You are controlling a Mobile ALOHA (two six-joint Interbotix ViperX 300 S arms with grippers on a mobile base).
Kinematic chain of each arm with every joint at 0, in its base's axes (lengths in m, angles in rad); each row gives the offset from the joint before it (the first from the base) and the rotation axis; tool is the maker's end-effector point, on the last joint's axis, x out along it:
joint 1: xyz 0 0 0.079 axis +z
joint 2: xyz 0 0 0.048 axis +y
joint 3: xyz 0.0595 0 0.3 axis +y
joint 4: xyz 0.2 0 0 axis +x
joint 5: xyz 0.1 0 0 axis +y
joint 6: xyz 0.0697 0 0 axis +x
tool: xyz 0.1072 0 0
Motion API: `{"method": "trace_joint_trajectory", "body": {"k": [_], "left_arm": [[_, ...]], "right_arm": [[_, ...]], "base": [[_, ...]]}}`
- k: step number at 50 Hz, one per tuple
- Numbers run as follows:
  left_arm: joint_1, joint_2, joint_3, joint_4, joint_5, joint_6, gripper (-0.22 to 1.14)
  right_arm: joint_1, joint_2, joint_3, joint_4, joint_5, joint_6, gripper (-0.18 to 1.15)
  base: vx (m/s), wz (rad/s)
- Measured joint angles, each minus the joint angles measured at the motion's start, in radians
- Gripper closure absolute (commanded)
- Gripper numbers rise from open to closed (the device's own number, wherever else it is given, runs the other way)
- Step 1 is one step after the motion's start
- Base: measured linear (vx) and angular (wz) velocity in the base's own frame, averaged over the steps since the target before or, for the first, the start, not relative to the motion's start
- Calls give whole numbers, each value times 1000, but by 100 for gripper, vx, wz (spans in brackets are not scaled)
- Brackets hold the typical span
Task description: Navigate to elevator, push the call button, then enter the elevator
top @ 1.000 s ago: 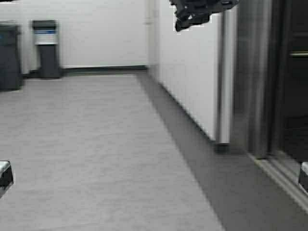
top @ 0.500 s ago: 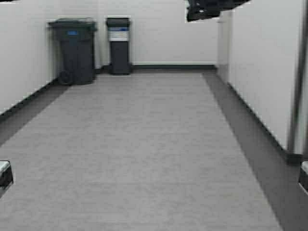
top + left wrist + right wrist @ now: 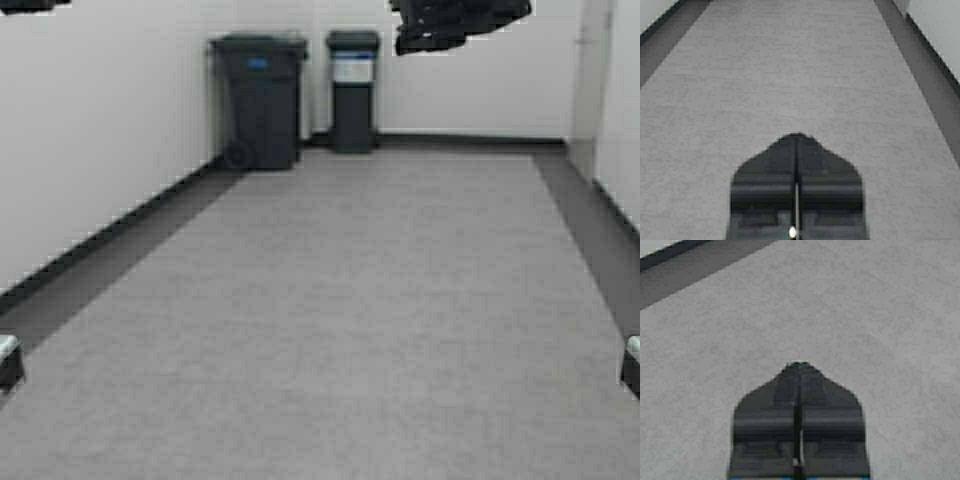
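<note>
The elevator and the call button are out of view. In the high view I face a corridor with a grey floor (image 3: 380, 300) and white walls. My left gripper (image 3: 797, 136) is shut and empty, held over the bare floor. My right gripper (image 3: 799, 365) is shut and empty too, also over the floor. In the high view, dark arm parts show only at the top edge, a large one right of centre (image 3: 460, 22) and a sliver at the top left corner (image 3: 30, 4).
A large dark wheeled bin (image 3: 258, 100) and a slimmer bin with a white label (image 3: 353, 90) stand against the far wall. A white wall with a dark baseboard (image 3: 90, 170) runs along the left. Another white wall (image 3: 622, 150) stands at the right edge.
The robot has turned to the left. The whole scene slid right, the steel elevator frame and doorway left the view at the right, and the bins moved toward the centre and the left wall came into view.
</note>
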Motion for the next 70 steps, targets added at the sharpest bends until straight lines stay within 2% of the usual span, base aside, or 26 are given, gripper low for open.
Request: {"method": "trace_joint_trajectory", "body": {"k": [26,35,56,70], "left_arm": [[-2,87,-54,11,-48,9,89],[-3,91,-58,51,-48,15,89],[-6,66,-66,58,-49,14,89],[-5,127,-67,57,-52,14,89]], "right_arm": [[0,-112,38,5,-3,2,92],[-11,-118,38,14,0,5,92],[-17,-127,38,21,0,3,92],[-15,-104,48,23,0,3,92]], "base": [[40,23],[44,5],[51,-29],[52,-32]]}}
